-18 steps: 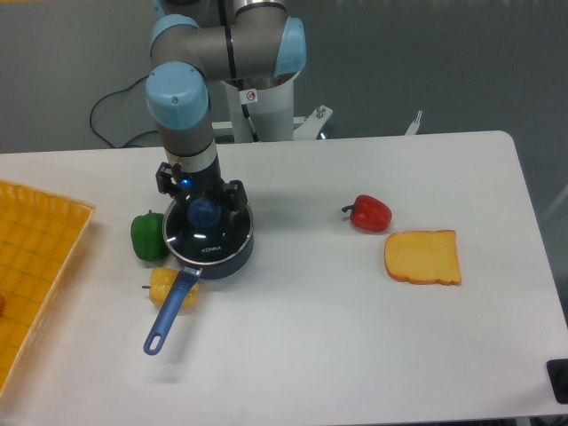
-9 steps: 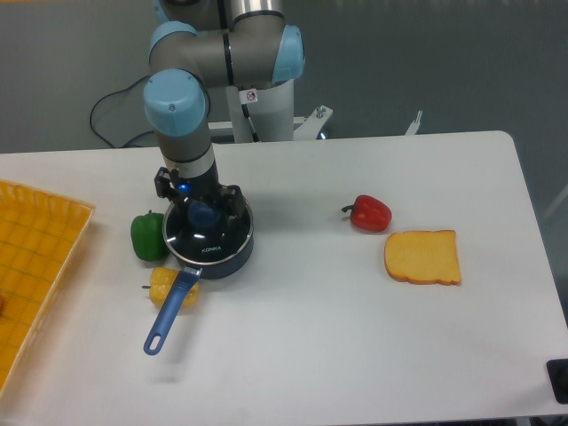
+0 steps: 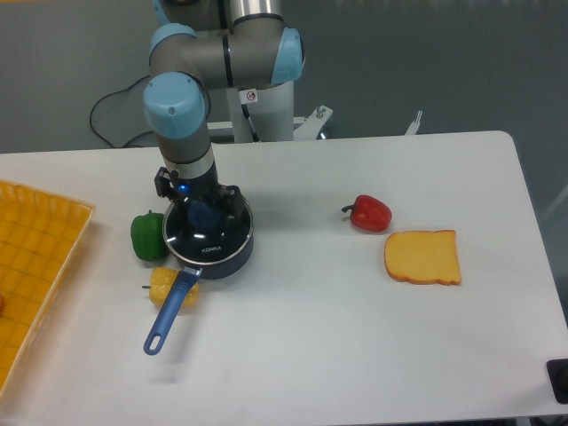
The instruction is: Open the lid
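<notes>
Now the hand (image 3: 203, 213) is seen lowered straight over the pot, set about the light-blue knob at the middle of the lid (image 3: 209, 238); whether the fingers are actually clamped on the knob cannot be told from this angle. The lid is seated flat on the dark-blue saucepan (image 3: 216, 259), white lettering turned toward the camera, left of centre on the white bench (image 3: 355, 337). The saucepan's blue handle (image 3: 169, 311) is pointed down toward the near edge, laid across a yellow vegetable (image 3: 169, 286). A green pepper (image 3: 146, 236) is placed just beside the pot on its left. Well apart to the right, a red pepper (image 3: 369, 213) and a slice of bread (image 3: 423, 257) are found close together. An orange tray (image 3: 35, 266) is cut off at the left edge.
</notes>
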{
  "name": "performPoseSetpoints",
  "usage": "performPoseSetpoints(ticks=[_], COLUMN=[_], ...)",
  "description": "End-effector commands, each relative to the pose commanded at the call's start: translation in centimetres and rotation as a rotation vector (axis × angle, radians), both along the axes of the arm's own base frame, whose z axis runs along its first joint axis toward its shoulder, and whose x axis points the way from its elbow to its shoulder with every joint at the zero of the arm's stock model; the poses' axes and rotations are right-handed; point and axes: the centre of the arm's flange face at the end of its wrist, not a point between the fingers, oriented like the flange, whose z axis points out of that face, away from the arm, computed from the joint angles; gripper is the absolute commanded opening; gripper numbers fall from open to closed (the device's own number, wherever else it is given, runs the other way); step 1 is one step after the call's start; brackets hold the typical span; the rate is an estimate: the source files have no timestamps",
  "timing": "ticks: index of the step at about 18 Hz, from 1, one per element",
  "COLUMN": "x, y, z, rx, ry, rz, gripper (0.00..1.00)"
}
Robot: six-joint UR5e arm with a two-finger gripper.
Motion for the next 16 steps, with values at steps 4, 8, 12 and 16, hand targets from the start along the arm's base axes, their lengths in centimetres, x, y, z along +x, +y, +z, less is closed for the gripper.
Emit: performPoseSetpoints(ticks=[4, 8, 12, 16], x=[-0.07, -0.14, -0.24, -0.44], y=[-0.06, 0.01, 0.18, 0.47], z=[-0.02, -0.18, -0.21, 0.02], rx=[-0.007, -0.01, -0.009, -0.005], ry=[0.007, 0.006, 0.005, 0.007], rz=[-0.001, 0.002, 0.003, 0.005], gripper=[0.98, 0.89, 0.77, 0.67])
